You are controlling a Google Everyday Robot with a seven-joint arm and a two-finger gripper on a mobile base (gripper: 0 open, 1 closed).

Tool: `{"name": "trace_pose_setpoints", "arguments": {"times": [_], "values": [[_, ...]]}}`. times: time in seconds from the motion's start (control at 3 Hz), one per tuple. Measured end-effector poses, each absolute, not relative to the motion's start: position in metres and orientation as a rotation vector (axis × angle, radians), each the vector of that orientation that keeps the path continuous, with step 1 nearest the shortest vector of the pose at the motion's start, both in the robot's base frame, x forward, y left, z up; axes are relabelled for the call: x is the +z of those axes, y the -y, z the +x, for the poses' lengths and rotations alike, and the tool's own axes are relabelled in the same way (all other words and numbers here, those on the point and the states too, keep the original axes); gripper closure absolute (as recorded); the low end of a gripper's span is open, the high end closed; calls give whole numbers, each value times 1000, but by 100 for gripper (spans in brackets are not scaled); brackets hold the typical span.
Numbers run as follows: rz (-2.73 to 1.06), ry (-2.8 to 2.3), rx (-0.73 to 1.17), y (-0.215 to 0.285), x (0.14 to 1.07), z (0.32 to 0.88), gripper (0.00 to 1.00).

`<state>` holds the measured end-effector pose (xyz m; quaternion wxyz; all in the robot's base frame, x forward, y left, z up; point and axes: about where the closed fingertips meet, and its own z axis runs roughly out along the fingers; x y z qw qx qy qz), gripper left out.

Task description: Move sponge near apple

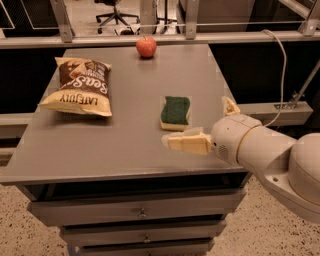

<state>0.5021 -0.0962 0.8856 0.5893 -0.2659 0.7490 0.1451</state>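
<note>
The sponge [175,112], dark green on a pale yellow base, lies flat on the grey table [130,135], right of centre. The red apple [146,46] stands at the table's far edge, well beyond the sponge. My gripper [198,123] hovers just to the front right of the sponge, empty. It is open: one cream finger [186,143] reaches left in front of the sponge, and the other fingertip [229,106] shows to the sponge's right. The sponge is not between the fingers and is not touched.
A brown and yellow chip bag [80,86] lies on the left part of the table. The table has drawers [142,212] below its front. A rail, a cable [281,75] and an office chair [116,12] lie beyond the far edge.
</note>
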Motion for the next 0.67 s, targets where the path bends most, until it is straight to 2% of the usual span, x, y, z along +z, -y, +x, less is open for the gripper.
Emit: {"name": "trace_pose_setpoints", "arguments": {"times": [0.67], "values": [[-538, -1765, 315, 69, 851, 529, 0]]}}
